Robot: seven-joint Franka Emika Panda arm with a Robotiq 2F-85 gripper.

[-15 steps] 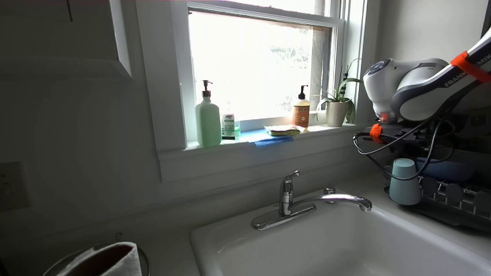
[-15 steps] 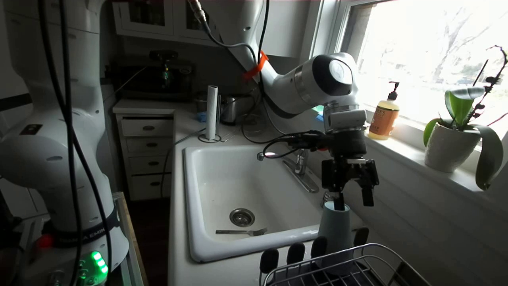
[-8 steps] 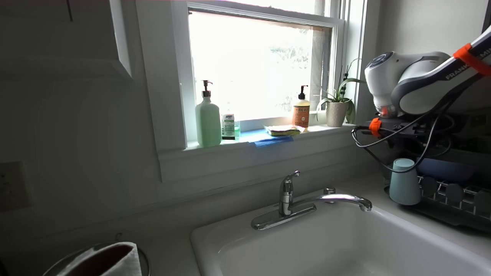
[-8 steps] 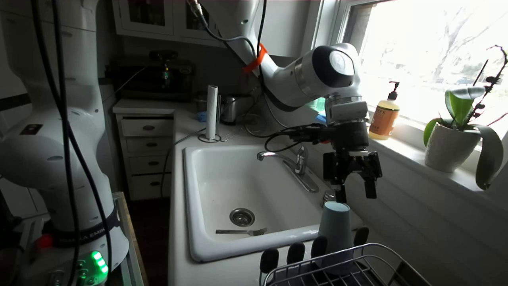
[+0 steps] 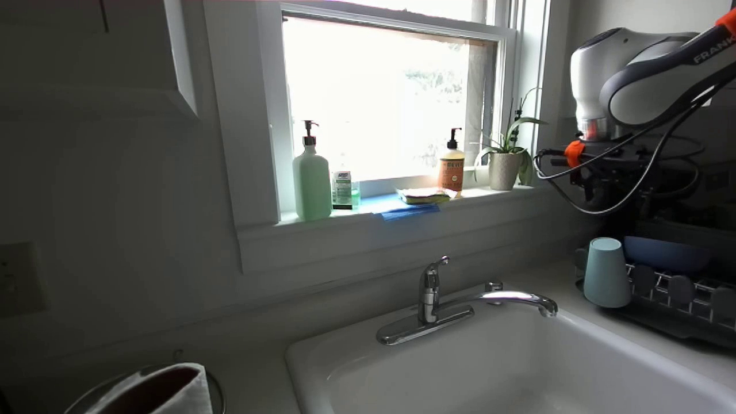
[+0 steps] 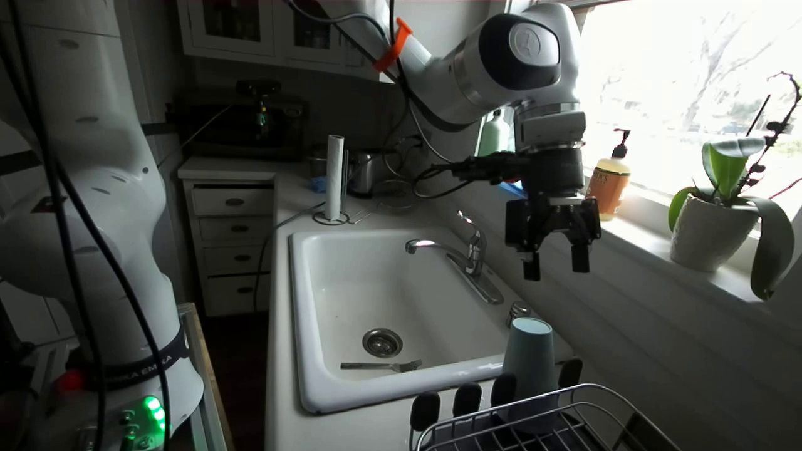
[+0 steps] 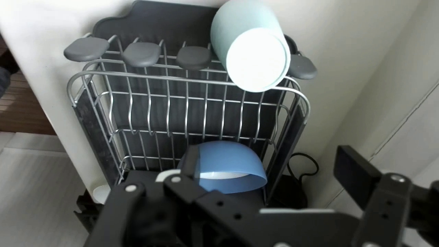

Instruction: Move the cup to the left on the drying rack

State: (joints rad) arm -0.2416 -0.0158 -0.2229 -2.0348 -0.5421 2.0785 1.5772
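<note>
The pale blue-white cup stands upside down, base up, at the sink-side edge of the drying rack. It also shows in an exterior view and in the wrist view, among the dark-tipped prongs near the wall-side corner. The drying rack is metal wire over a dark tray; in an exterior view its near rim is cut by the frame. My gripper is open and empty, above the cup and apart from it. In the wrist view its fingers are wide apart, with nothing between them.
A blue bowl lies tilted in the rack. The white sink holds a fork. The faucet stands behind it. An orange soap bottle and a potted plant stand on the windowsill beside the arm.
My gripper has risen from the cup's top to well above it, fingers open throughout. A finger overlapped the cup's top in an exterior view earlier. The cup has not moved.
</note>
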